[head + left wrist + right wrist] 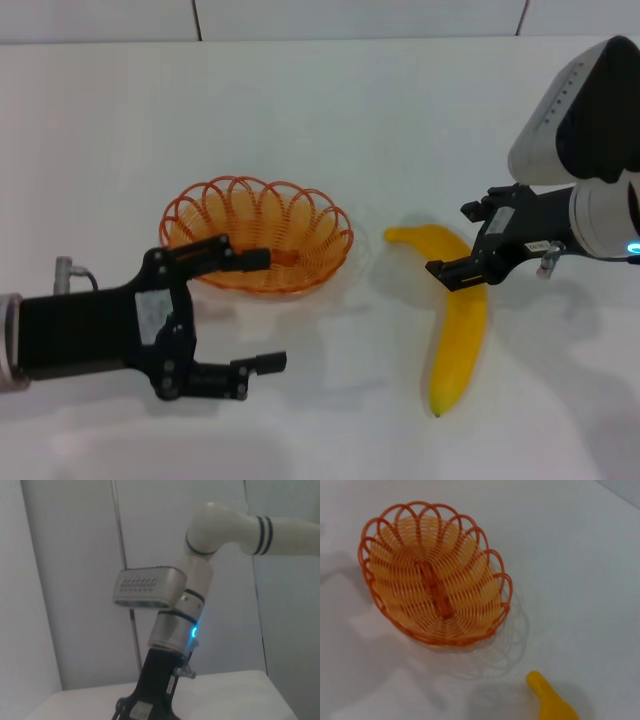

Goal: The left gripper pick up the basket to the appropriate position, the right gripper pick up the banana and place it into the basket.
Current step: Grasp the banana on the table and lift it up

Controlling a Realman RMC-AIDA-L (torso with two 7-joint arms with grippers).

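The orange wire basket (pixel 270 215) stands empty on the white table, left of centre; the right wrist view looks down into the basket (pixel 465 590). My left gripper (pixel 258 312), black on a white arm, is open at the basket's near side, its upper finger (pixel 240 260) lying across the near rim in the picture. The yellow banana (pixel 458 330) lies on the table to the right of the basket, and its tip (pixel 551 702) shows in the right wrist view. My right gripper (pixel 452 240) is open above the banana's upper end.
A white wall with panel seams rises behind the table. The left wrist view shows the right arm (pixel 195 605), white with a blue light ring, above the table. Bare tabletop lies between basket and banana and along the front edge.
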